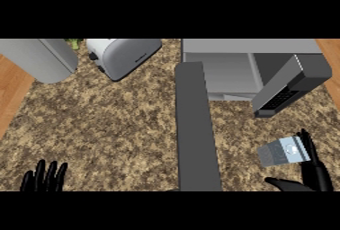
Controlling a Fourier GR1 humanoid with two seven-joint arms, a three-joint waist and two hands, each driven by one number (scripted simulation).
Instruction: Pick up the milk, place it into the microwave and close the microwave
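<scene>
The counter (pixel 106 130), speckled brown stone, carries everything. At its far edge toward the right corner stands the microwave (pixel 229 67), grey, its cavity open to view. Its door (pixel 196 130) is swung wide and reaches like a long dark slab from the oven toward the near edge, splitting the counter in two. At the far edge left of the microwave sits a silver toaster (pixel 126 54), and a large grey cylinder (pixel 40 58) leans in at the far left corner.

The milk (pixel 284 152), a small grey-and-white carton, is near the right edge toward the near side, right of the door and outside the microwave. The right hand (pixel 312 173) is spread apart around it: straight fingers along the carton's right side, thumb held away below it, not closed on it.

The left hand (pixel 45 177) rests open at the near left corner, fingers up.
</scene>
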